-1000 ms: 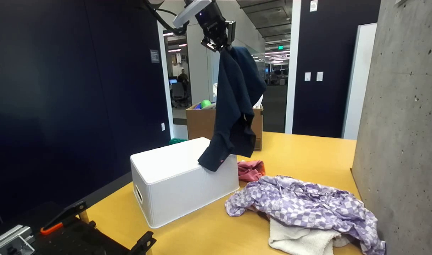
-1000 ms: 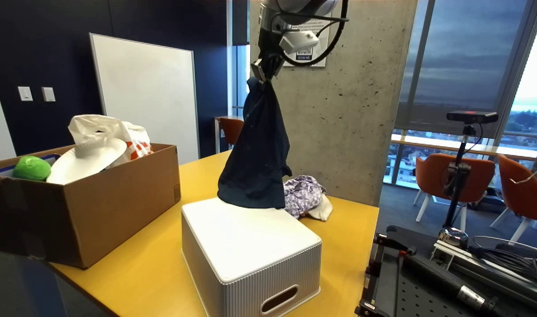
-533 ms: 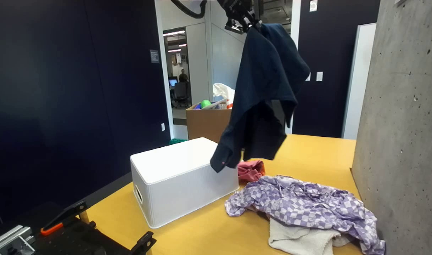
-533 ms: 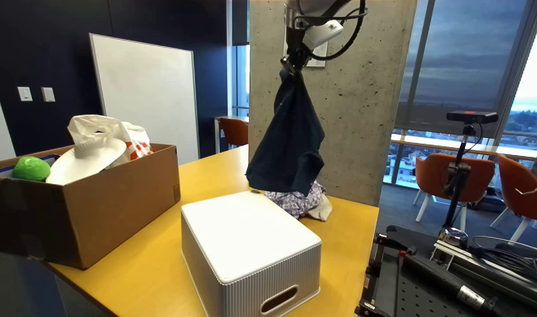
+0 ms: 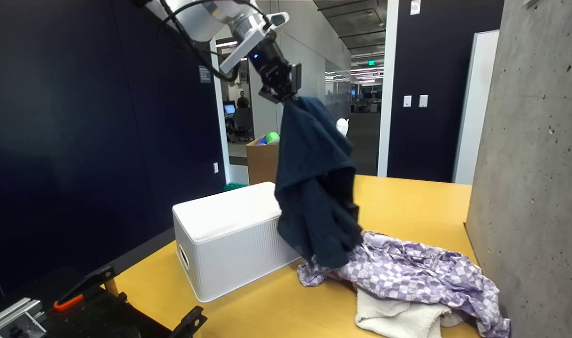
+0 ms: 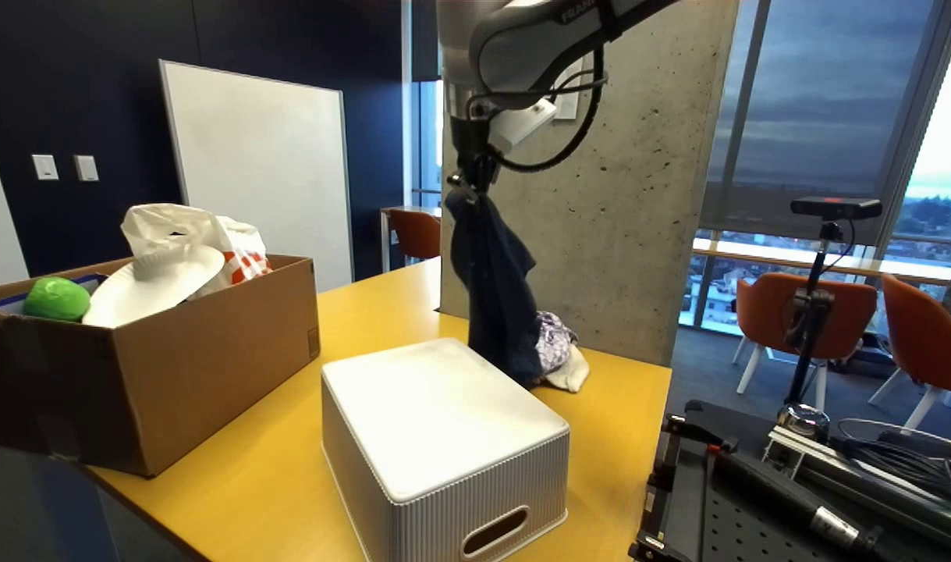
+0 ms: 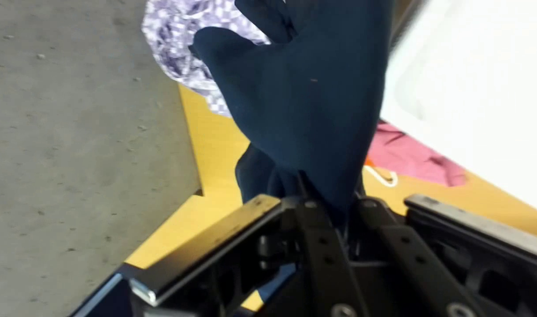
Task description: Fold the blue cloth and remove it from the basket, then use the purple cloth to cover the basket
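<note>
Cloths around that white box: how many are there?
4: the dark blue cloth hanging from the gripper, the purple checked cloth on the table with the cream cloth partly beneath it, and the pink cloth beside the white box. More may be hidden underneath.

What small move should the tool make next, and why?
I'd probably shift the tool sideways before lowering: the dark blue cloth it holds hangs partly in front of the purple checked cloth in both exterior views, so releasing here might cover the cloth needed next.
</note>
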{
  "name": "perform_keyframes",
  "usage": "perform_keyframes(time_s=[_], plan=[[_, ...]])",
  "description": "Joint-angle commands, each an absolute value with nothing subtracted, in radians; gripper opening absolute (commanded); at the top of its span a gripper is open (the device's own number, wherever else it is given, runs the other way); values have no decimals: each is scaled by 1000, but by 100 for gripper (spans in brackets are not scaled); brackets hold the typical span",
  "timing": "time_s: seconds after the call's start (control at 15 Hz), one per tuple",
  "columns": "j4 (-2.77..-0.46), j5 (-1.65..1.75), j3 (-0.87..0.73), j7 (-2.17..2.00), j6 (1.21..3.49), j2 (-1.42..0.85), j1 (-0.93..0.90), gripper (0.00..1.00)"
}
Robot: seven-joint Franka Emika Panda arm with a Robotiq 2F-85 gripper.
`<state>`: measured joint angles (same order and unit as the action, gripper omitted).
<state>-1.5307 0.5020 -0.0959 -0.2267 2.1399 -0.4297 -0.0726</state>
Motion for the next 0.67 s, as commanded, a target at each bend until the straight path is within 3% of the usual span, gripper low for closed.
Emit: perform_keyframes(time_s=[0.0,0.6], plan=[[-1538,447,-18,-217,2130,-457,-153,3],[-1534,52,173,100,2103,-469,-143,3]])
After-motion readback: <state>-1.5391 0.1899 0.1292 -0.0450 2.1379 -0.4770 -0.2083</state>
